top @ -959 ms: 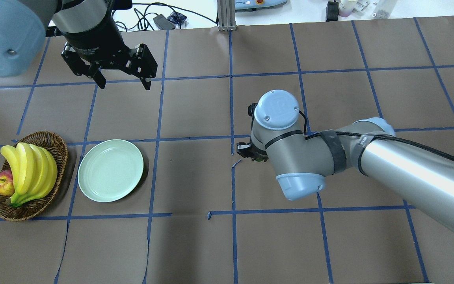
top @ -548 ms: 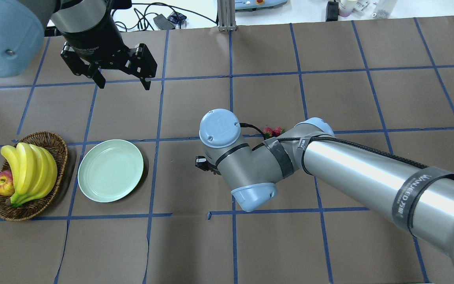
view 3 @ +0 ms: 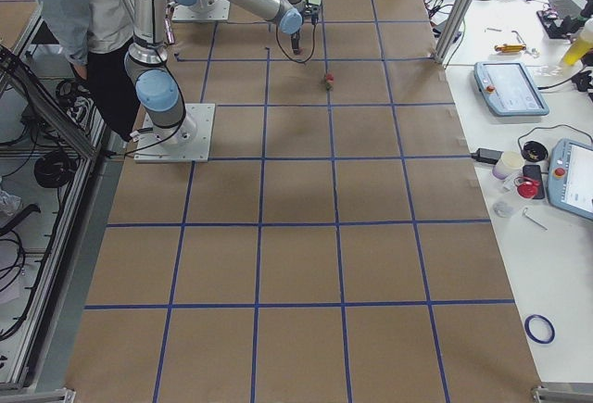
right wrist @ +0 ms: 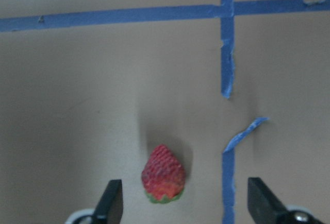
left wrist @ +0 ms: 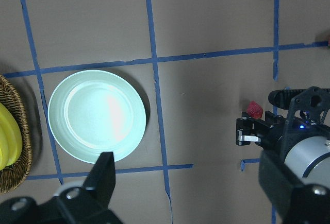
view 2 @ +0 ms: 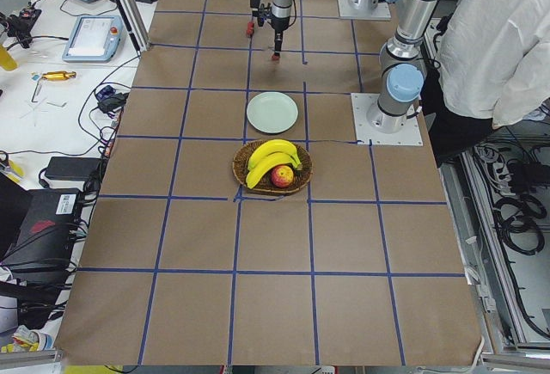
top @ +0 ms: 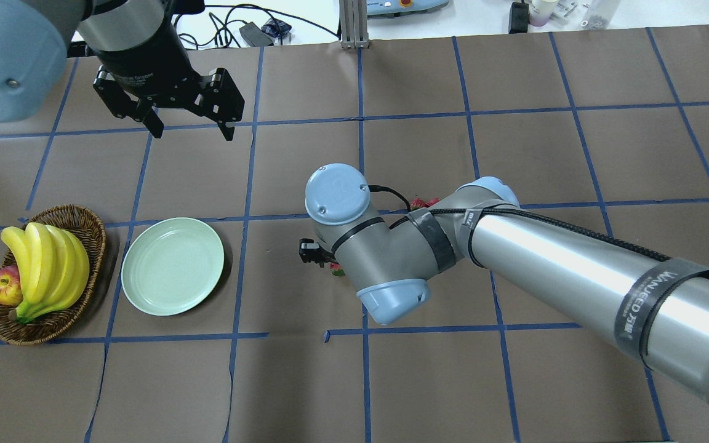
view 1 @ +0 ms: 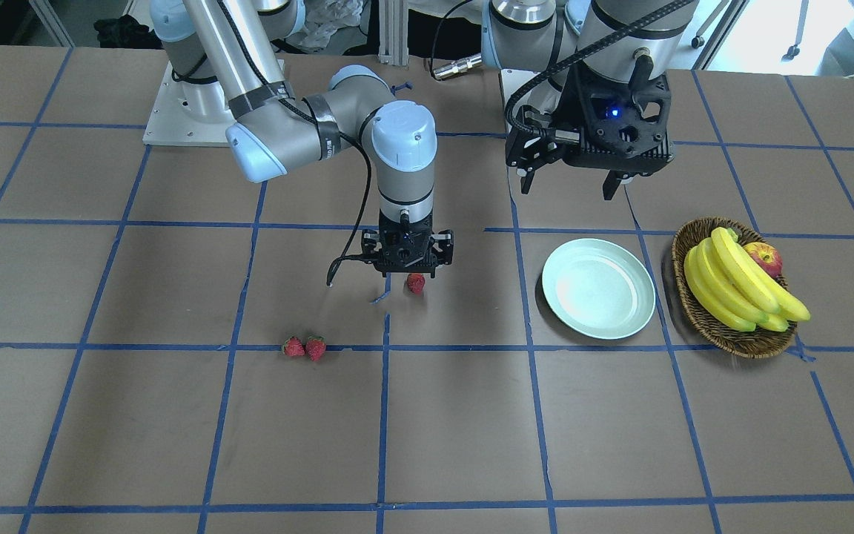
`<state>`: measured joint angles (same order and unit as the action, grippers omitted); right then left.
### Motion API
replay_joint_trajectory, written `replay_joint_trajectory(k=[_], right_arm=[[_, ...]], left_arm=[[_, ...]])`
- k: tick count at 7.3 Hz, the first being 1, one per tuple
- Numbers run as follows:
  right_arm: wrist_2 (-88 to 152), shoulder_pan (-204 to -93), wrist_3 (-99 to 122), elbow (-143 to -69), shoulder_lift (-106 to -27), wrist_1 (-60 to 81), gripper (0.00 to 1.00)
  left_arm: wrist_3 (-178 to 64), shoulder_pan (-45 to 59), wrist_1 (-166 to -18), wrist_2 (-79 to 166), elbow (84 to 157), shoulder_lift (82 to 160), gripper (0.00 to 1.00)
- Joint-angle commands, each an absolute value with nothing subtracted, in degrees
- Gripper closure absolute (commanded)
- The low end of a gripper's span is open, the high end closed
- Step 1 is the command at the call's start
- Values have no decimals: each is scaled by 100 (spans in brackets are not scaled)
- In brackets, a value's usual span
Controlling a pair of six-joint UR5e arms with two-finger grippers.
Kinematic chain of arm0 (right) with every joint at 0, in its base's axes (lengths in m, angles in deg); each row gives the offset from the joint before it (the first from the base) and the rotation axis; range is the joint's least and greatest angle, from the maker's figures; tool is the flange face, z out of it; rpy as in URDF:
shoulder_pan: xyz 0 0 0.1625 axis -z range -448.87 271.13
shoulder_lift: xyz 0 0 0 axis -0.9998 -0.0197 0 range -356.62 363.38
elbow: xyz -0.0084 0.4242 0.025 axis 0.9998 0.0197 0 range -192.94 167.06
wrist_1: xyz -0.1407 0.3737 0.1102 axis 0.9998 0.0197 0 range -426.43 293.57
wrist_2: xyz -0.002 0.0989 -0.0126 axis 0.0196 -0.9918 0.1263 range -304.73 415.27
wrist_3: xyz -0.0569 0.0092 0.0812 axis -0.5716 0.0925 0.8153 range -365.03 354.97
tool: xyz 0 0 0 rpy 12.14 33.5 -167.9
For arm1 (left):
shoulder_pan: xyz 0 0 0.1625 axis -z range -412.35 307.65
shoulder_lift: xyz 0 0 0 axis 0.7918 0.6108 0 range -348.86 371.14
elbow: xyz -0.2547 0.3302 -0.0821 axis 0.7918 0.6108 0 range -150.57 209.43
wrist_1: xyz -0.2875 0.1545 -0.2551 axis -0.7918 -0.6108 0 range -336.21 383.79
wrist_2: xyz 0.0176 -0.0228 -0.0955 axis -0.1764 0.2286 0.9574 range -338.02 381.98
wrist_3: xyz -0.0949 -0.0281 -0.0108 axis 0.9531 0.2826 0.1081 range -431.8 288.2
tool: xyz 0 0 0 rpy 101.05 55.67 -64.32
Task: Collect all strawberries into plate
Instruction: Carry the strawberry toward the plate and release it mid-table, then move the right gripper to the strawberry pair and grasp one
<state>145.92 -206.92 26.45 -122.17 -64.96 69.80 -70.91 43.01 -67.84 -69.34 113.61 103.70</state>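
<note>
One strawberry [right wrist: 163,175] lies on the brown table cover between the spread fingers of my right gripper [right wrist: 186,193], which is open and holds nothing. From the front the same strawberry [view 1: 416,282] sits just under that gripper [view 1: 410,272], well left of the plate [view 1: 597,291]. Two more strawberries [view 1: 293,346] [view 1: 315,347] lie side by side nearer the table's front. The pale mint plate [top: 173,266] has nothing on it. My left gripper [top: 193,132] hangs open high above the table, beyond the plate.
A wicker basket [top: 77,216] with bananas [top: 47,264] and an apple [top: 5,287] stands right beside the plate. My right forearm [top: 576,271] stretches across the table's right half, partly covering the pair of strawberries [top: 425,202]. A person stands by the robot bases.
My right arm has swung left by about one grid cell toward the plate side, partly uncovering the two strawberries behind it. In the last half second it barely shifted. The left arm held still.
</note>
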Motion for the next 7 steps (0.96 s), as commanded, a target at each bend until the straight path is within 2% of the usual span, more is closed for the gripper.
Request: replay_joint_trajectory(k=[1, 3, 7], right_arm=[[14755, -19598, 2668, -12262, -6841, 6386, 0], [14747, -18926, 4497, -12315, -6940, 6434, 0], [14606, -18608, 7437, -12298, -6300, 7409, 0]], left_arm=[[-7092, 4301, -6788, -6943, 11363, 10378, 0], [-7092, 4301, -6779, -6942, 11363, 10386, 0], [-7083, 4301, -6788, -6943, 11363, 10395, 0]])
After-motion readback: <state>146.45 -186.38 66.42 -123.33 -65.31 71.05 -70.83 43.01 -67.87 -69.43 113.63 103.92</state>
